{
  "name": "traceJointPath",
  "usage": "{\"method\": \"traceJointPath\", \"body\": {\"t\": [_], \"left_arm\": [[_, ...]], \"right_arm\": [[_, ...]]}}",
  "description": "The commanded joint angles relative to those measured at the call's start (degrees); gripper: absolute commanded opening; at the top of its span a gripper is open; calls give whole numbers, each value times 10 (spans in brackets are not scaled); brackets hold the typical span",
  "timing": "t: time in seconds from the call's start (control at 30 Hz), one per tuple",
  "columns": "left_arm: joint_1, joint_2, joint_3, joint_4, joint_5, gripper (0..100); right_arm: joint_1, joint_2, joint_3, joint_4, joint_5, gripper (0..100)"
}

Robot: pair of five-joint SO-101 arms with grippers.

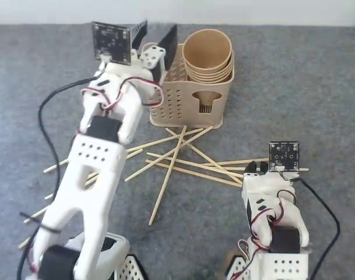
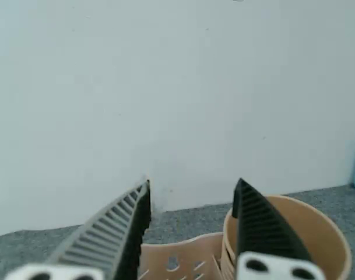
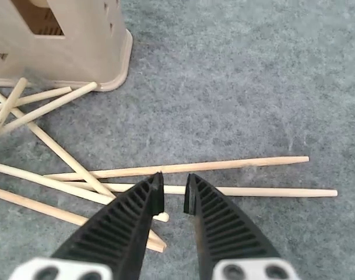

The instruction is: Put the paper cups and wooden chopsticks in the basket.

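Several stacked paper cups (image 1: 207,52) sit in the basket (image 1: 186,114) at upper centre, the left gripper (image 1: 158,29) above it spread wide and empty, while wooden chopsticks (image 1: 183,157) lie scattered mid-frame, some beneath the right gripper (image 3: 174,189), tips narrowly apart, apparently lined up for a pick.

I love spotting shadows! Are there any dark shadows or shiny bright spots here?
High view: soft, even light, only a faint shadow around the beige perforated plastic basket, no glare. Right wrist view: thin, pale shadows beside the wooden chopsticks. Left wrist view: white wall evenly lit, no shine.
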Motion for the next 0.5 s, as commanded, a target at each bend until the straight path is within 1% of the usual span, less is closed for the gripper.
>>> {"method": "traceJointPath", "body": {"t": [0.0, 0.07, 0.2, 0.3, 0.37, 0.43, 0.47], "left_arm": [[-30, -94, -34, 64, -9, 242], [-53, -137, -34, 113, -9, 242], [-121, -207, -33, 229, -10, 243], [-180, -218, -29, 332, -9, 243], [-220, -212, -18, 400, -7, 243], [-252, -204, 12, 434, -6, 243], [-266, -200, 36, 439, -5, 243]], "right_arm": [[6, -10, -5, -2, 11, 80], [6, -9, -5, -1, 11, 80], [10, -6, -17, 2, -23, 81], [15, -5, -19, 2, -42, 80], [30, -5, -25, 1, -75, 80], [44, -5, -38, 7, -111, 80], [51, -5, -47, 15, -126, 80]]}}
